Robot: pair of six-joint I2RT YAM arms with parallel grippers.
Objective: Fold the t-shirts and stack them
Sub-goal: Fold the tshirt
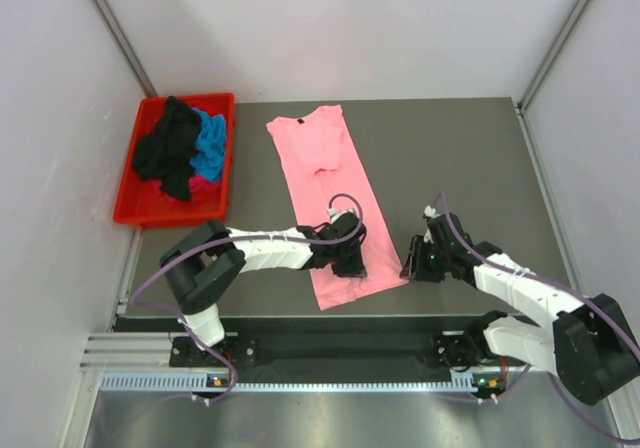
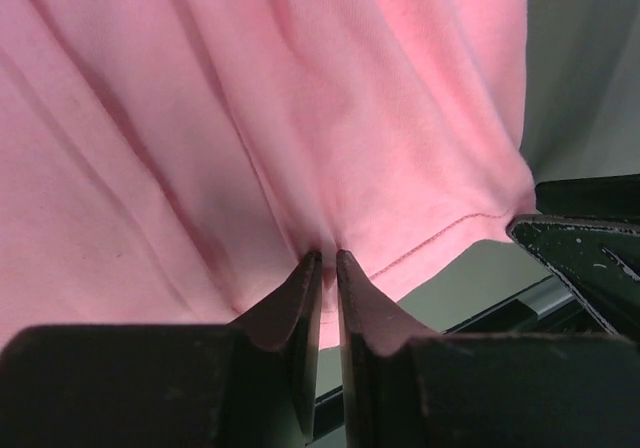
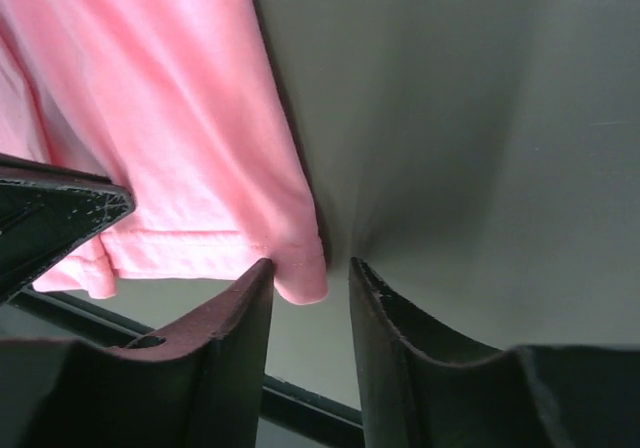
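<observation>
Pink t-shirt (image 1: 325, 183) lies long, narrow, puckered near hem.

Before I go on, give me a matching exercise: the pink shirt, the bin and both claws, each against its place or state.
1. pink shirt
2. bin
3. left claw
4. right claw

A. open, astride the shirt's corner
B. far left, holding crumpled shirts
C. laid out on the table
D. pinched on the shirt's hem

Pairs: 1-C, 2-B, 3-D, 4-A
</observation>
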